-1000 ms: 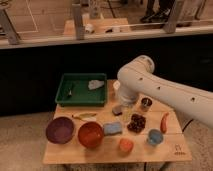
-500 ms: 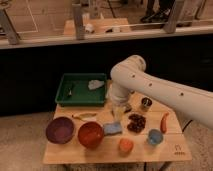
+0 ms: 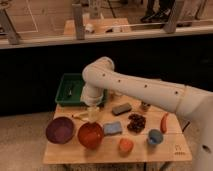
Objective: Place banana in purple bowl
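On wooden table (image 3: 65, 152), seemingly reaching: gripper (image 3: 93, 114) high up, heading for banana (image 3: 78, 116), open or shut unclear; next needs grasp, then purple bowl (image 3: 60, 130).

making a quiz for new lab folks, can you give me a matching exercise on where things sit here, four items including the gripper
Things:
1. purple bowl
2. green tray
3. blue cup
4. gripper

Places on or above the table, as the camera sees it:
a. near edge, towards the right
b. far side, on the left
c. high up, just behind the orange-red bowl, beside the banana
d. near edge, far left

Pairs: 1-d, 2-b, 3-a, 4-c
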You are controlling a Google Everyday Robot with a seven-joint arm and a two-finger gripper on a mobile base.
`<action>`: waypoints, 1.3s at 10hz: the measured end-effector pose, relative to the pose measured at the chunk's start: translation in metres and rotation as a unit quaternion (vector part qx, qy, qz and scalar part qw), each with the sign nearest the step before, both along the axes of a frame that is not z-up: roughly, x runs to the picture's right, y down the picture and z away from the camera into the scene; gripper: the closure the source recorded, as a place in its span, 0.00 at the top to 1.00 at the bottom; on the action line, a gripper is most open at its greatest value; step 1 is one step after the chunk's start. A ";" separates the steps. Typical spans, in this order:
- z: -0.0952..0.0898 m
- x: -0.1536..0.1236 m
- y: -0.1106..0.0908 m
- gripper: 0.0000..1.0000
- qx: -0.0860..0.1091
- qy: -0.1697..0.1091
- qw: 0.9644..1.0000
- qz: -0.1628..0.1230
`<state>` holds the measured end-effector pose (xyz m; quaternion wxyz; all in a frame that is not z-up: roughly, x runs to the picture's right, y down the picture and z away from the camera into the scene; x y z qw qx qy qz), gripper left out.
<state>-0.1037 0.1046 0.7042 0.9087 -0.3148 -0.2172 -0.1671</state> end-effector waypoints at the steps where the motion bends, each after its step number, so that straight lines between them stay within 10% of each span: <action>1: 0.012 -0.020 0.006 0.78 -0.009 -0.008 1.000 0.002; 6: 0.069 -0.064 0.026 0.78 -0.035 0.012 0.999 0.018; 13: 0.073 -0.062 0.025 0.78 -0.037 0.017 0.999 0.023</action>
